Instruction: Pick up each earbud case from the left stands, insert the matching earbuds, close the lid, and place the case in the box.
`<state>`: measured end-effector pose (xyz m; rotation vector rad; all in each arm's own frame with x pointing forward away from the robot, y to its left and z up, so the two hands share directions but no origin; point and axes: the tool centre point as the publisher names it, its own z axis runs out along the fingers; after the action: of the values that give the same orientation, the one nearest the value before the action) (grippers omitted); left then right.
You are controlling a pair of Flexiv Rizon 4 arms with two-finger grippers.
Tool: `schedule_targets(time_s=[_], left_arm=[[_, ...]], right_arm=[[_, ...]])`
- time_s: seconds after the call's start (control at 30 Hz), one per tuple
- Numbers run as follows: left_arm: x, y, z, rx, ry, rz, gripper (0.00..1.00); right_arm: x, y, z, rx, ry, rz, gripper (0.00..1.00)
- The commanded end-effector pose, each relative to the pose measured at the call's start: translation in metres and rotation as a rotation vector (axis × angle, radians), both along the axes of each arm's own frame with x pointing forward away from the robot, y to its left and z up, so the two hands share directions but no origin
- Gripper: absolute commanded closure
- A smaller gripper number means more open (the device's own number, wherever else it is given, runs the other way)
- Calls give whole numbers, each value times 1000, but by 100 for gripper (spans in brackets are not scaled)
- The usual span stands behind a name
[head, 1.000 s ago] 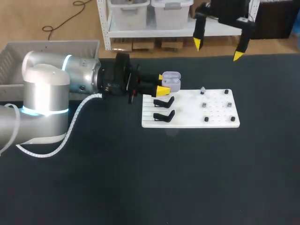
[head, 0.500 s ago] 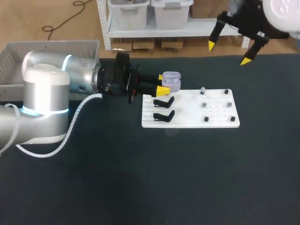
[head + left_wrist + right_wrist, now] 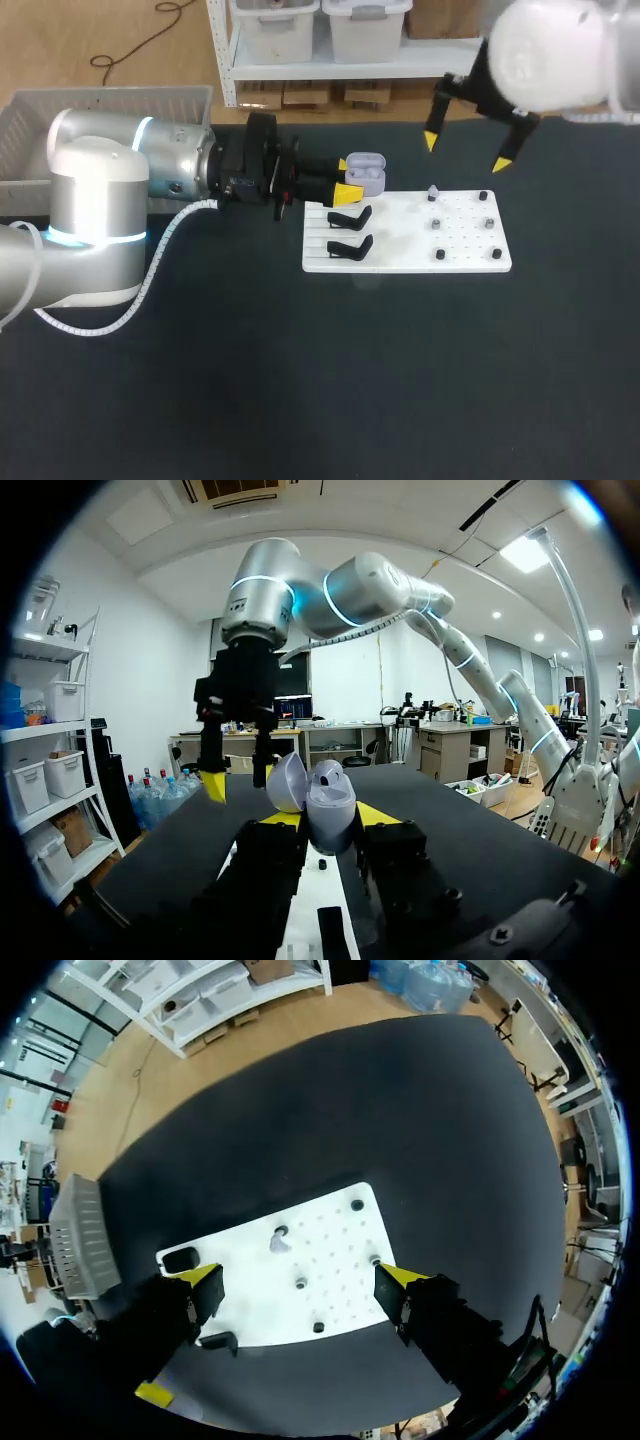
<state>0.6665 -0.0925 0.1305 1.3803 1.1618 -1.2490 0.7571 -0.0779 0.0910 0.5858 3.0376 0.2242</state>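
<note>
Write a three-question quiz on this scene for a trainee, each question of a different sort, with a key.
1. True or false: the pale lilac plastic earbud case in the left gripper has its lid shut.
2. Choose one. The right gripper is: A) shut on the case; B) open, hovering above the flat white board; C) shut, holding nothing.
3. Fill in: ____ black stands on the board hold no case.

Key: 1 false, the lid stands open; 2 B; 3 two.
</note>
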Motion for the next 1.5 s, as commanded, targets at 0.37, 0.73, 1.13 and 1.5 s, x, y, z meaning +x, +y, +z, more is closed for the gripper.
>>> schedule_targets(time_s=[0.37, 0.73, 1.13, 1.5], left_arm=[[-1, 0, 0, -1, -2, 3, 100], [-1, 0, 0, -1, -2, 3, 100], [-1, 0, 0, -1, -2, 3, 100], [-1, 0, 0, -1, -2, 3, 100]], right_arm=[[-2, 10, -20, -25, 21, 38, 0], [-2, 10, -20, -25, 21, 38, 0], [11, 16, -25, -90, -88, -28, 0], [7, 26, -54, -146, -109, -79, 0]])
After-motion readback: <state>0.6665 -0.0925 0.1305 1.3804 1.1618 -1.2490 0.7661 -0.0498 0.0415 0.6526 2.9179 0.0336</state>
